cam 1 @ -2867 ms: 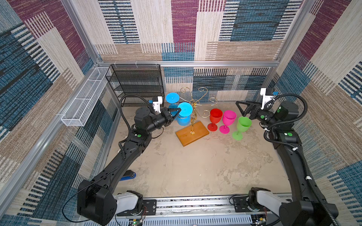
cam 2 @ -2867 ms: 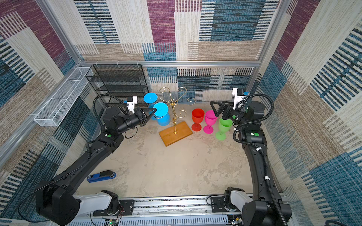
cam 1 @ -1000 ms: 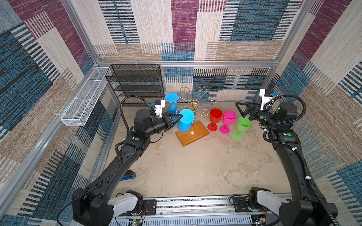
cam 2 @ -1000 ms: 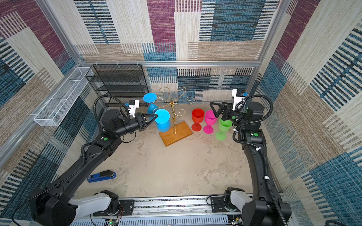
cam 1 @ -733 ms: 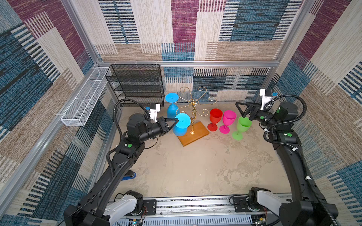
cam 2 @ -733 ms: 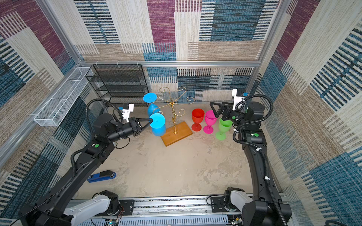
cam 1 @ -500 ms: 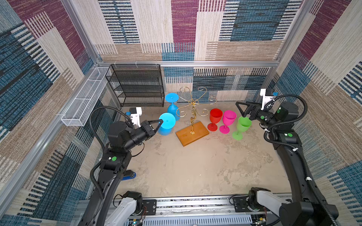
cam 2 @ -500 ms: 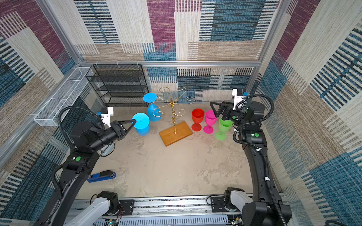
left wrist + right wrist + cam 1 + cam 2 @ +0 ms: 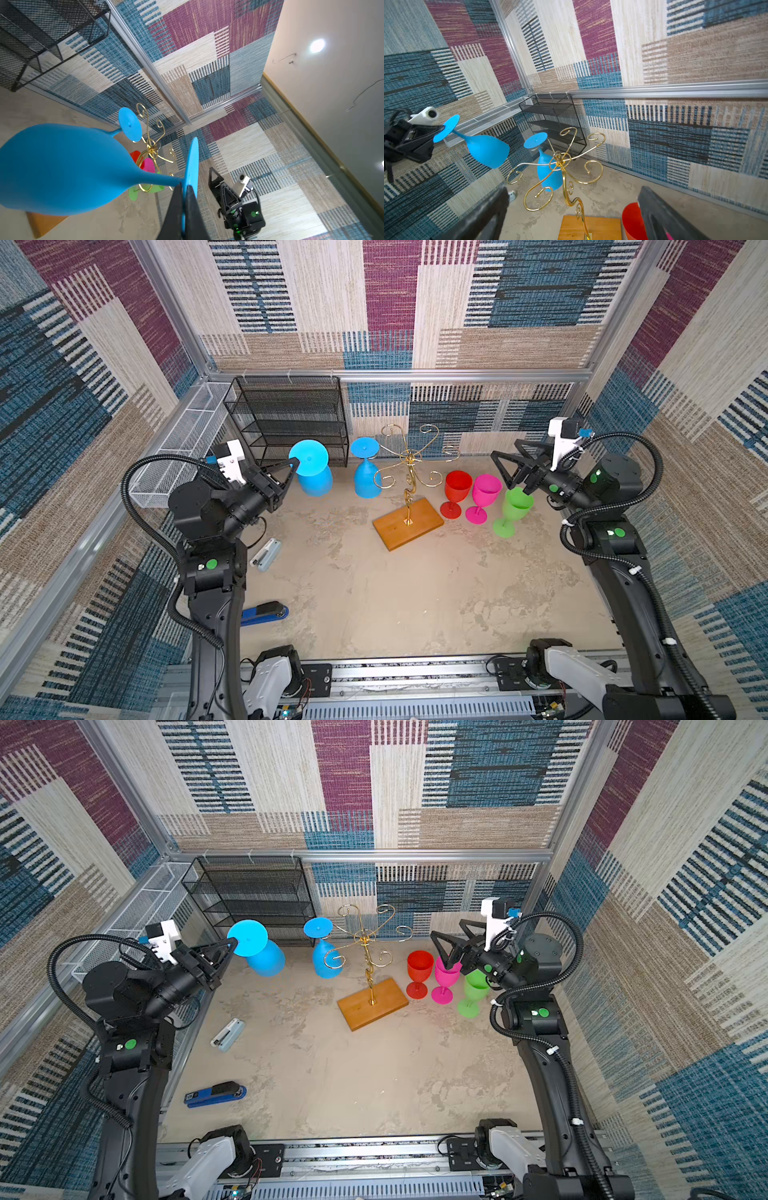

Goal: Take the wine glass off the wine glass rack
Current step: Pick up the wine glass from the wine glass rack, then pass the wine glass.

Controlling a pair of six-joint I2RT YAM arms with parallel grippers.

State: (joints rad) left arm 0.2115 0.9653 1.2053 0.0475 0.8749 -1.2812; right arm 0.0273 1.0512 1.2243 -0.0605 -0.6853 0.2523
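Observation:
My left gripper (image 9: 292,467) is shut on the foot disc of a blue wine glass (image 9: 314,483). The glass hangs tilted in the air, left of the wine glass rack and apart from it. In the left wrist view both fingers (image 9: 175,207) pinch the foot's rim, and the bowl (image 9: 62,170) fills the near side. The rack (image 9: 409,472) is gold scrolled wire on an orange-brown wooden base (image 9: 409,524). A second blue glass (image 9: 365,479) hangs upside down on its left arm. My right gripper (image 9: 508,475) stands open to the right of the rack, holding nothing.
Red (image 9: 457,489), pink (image 9: 484,494) and green (image 9: 514,506) glasses stand upright between the rack and my right gripper. A black mesh shelf (image 9: 291,418) and a white wire basket (image 9: 183,448) are at the back left. A pale stapler (image 9: 266,553) and a blue stapler (image 9: 264,612) lie near my left arm.
My left arm has drawn back to the left with the blue glass, carrying it away from the rack's scroll arms. The right arm has risen a little and shifted slightly.

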